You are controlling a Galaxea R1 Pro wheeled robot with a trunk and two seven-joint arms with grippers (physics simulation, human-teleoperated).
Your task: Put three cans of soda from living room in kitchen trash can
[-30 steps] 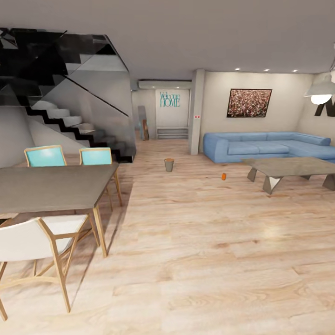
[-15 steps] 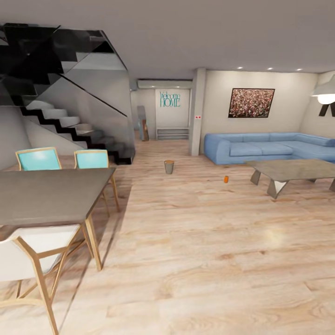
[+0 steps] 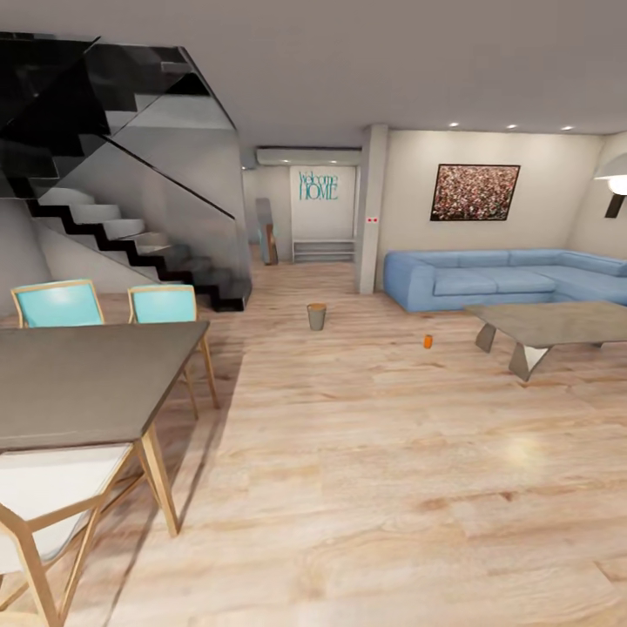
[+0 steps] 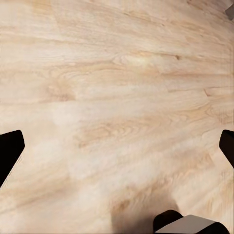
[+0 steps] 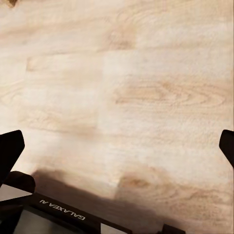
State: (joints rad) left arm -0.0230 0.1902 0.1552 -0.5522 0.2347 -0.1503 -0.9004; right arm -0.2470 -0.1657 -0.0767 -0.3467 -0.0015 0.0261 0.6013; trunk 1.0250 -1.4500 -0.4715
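One orange can of soda (image 3: 428, 341) stands on the wood floor, far ahead, a little left of the low stone-topped table (image 3: 557, 324). The tash can (image 3: 316, 316), a small grey bin, stands on the floor further back, near the foot of the stairs. In the left wrist view my left gripper (image 4: 117, 151) is open over bare planks, its dark fingertips (image 4: 9, 153) wide apart at the picture's edges. My right gripper (image 5: 117, 148) is likewise open above the floor, nothing between its fingers.
A dining table (image 3: 87, 379) with turquoise and white chairs (image 3: 165, 305) fills the near left. A black staircase (image 3: 131, 235) rises behind it. A blue corner sofa (image 3: 505, 277) lines the right wall. Open plank floor stretches ahead between table and sofa.
The view has shifted: the dining table and chairs slid left and lower, the sofa, can and low table drifted slightly right. The camera moved, not the things.
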